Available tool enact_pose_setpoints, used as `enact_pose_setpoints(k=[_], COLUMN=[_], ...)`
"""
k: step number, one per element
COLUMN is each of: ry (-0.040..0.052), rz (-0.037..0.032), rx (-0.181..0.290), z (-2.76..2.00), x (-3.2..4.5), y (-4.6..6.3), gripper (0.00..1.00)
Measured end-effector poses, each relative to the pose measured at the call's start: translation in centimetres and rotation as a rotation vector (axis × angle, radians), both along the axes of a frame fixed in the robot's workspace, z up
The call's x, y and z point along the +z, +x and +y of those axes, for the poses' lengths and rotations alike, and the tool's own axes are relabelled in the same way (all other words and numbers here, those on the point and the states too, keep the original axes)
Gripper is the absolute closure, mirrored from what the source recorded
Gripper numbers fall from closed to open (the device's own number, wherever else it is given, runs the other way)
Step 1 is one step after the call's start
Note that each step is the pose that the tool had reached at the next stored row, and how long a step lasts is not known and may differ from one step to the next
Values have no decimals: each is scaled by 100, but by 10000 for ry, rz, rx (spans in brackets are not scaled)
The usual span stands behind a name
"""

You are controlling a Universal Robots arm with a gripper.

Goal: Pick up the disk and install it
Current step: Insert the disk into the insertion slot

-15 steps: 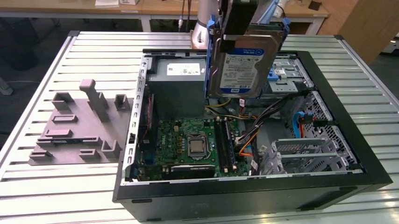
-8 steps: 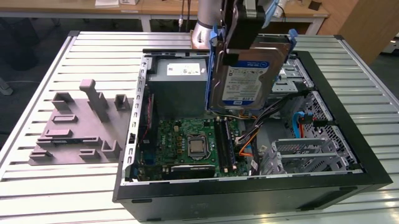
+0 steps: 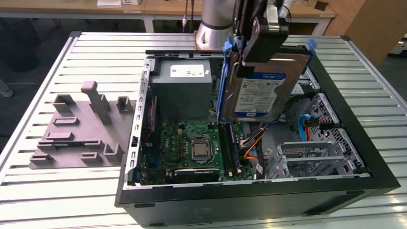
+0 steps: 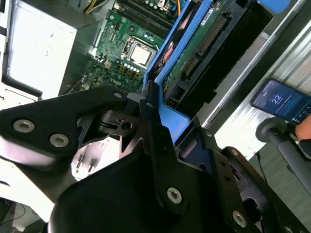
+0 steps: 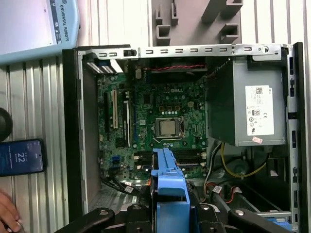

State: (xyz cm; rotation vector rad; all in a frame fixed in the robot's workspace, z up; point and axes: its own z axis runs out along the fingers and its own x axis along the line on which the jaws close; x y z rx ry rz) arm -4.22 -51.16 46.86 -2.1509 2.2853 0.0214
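The gripper (image 3: 258, 56) is holding the disk (image 3: 264, 95) in the air over the open computer case (image 3: 254, 193). Its fingers (image 4: 154, 141) are pinching the top edge of the disk's blue frame from both sides. The disk is hanging upright and slightly tilted, with its white-and-blue label facing the exterior view. It is not touching anything inside the case. Its lower edge is hovering above the gap between the green circuit board (image 3: 190, 148) and the metal bays at the exterior view's right. The grey power box (image 3: 184, 86) is sitting just beside the disk, in the far part of the case.

In the second wrist view the disk's underside (image 4: 194, 53) is showing its own green board and connector. In the first wrist view the blue frame (image 5: 167, 179) is sticking out past the gripper (image 5: 170, 216) toward the circuit board (image 5: 160, 121).

The case is lying on its side on the slatted table (image 3: 38, 191). A grey holder block (image 3: 83, 129) is resting on the table beside the case, toward the exterior view's left. A phone (image 5: 20, 156) is lying on the table outside the case, with a hand (image 5: 7, 213) near it.
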Motion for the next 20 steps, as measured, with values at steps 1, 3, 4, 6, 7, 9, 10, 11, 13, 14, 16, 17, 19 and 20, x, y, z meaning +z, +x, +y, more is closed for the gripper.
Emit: enact_pose_setpoints(k=[1,3,4,6,7,9,10,11,13,14,16,17,19,20], ry=[0,1,1,1,1,1,1,0,2,3,1,-1,0,0], rz=[0,-1,-1,-1,-1,-1,-1,-1,-1,-2,-1,0,-1,-1], rx=[0,0,0,0,0,-1,-1,0,0,0,-1,0,-1,-1], z=[-13,-57,-90,-159,-190,-231,-243,-251,-262,-266,-267,-267,-268,-268], x=[-3,-11,-14,-21,-24,-29,-31,-32,-37,-39,-39,-39,-40,-40], y=[9,12,12,13,12,16,36,62,112,129,138,138,138,139], gripper=[64,64,64,64,64,64,64,64,64,64,64,64,64,64])
